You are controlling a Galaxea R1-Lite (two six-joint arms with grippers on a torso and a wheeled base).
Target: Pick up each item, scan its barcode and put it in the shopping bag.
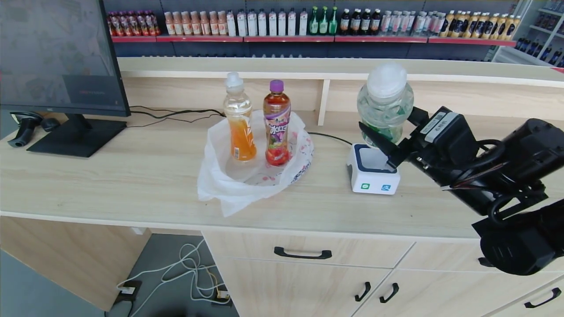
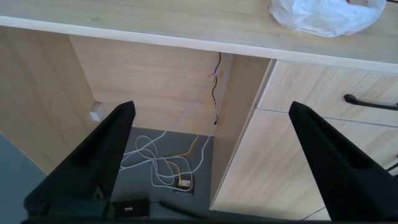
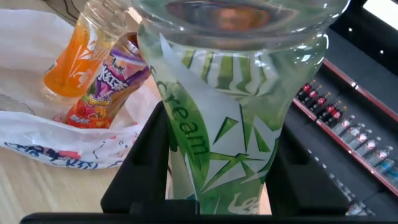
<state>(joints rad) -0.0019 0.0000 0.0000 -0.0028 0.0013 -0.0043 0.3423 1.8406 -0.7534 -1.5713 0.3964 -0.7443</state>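
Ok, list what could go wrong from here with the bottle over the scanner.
1. The clear green-labelled bottle, gripped near its base by the right gripper, might tilt or slip onto the scanner.
2. Carried to the shopping bag, it could topple the orange drink bottle or the purple-capped bottle standing inside.

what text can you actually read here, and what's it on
"cream": on the clear bottle, green label, partly covered.
Red bottle label: stylised characters, not readable.
Orange bottle label, monitor logo, scanner icons, shelf bottles: too small or blurred to read.
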